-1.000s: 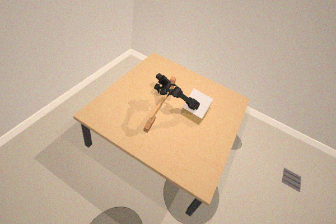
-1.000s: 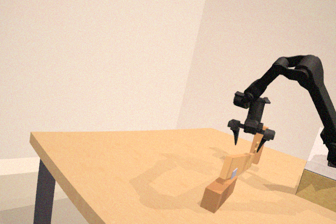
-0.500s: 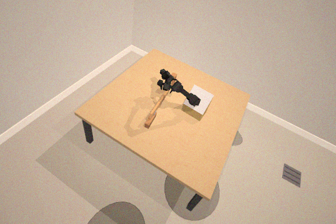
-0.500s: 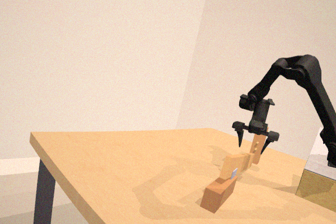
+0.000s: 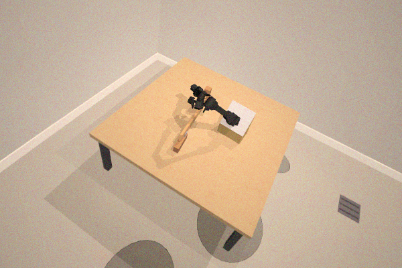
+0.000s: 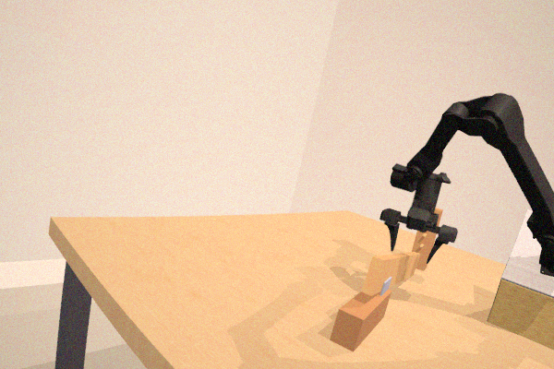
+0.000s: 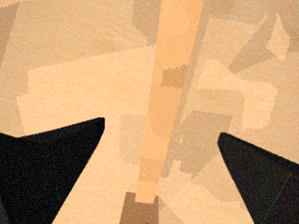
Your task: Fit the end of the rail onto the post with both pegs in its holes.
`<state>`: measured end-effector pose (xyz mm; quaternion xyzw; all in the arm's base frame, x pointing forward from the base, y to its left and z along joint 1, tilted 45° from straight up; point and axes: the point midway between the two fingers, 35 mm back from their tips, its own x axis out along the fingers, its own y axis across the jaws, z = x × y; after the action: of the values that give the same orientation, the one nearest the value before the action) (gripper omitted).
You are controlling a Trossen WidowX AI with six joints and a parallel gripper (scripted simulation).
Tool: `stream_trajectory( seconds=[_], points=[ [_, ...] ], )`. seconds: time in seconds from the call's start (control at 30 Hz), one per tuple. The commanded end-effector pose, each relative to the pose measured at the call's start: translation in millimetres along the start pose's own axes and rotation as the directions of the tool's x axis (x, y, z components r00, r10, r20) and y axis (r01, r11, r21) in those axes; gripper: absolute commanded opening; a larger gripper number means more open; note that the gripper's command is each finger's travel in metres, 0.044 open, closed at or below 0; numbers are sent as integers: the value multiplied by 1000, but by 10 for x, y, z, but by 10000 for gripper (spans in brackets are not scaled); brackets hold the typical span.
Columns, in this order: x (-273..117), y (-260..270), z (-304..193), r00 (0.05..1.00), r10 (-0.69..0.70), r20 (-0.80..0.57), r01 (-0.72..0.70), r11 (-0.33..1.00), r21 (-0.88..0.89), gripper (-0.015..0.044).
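The long pale wooden rail (image 5: 190, 123) (image 6: 379, 273) (image 7: 174, 45) slopes down from the low footboard block (image 5: 178, 146) (image 6: 354, 327) to the table. Its far end sits at the small grey bracket (image 6: 385, 286). Its near end is low, in front of the upright post (image 5: 208, 90) (image 6: 427, 244), whose pegs show small in the exterior view. My gripper (image 5: 198, 109) (image 6: 410, 255) (image 7: 161, 130) is open and empty, pointing down above the rail near its post end. In the wrist view the rail runs between the fingertips. The rail's end holes are hidden.
The arm's base stands on a white-topped box (image 5: 247, 114) (image 6: 522, 302) to one side of the rail. A brown piece (image 7: 140, 214) shows at the wrist view's bottom edge, by one end of the rail. Arm shadows fall across the tabletop (image 5: 228, 174).
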<state>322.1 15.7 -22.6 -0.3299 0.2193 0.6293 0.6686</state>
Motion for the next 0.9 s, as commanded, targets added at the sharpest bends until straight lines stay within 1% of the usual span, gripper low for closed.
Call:
stream_trajectory(
  seconds=[0.0,0.7,0.87],
  points=[
    [78,26,-4,1000,3,5,-3,1000,11,440],
    [383,46,17,1000,3,10,-3,1000,11,440],
    [383,46,17,1000,3,10,-3,1000,11,309]
  ],
)
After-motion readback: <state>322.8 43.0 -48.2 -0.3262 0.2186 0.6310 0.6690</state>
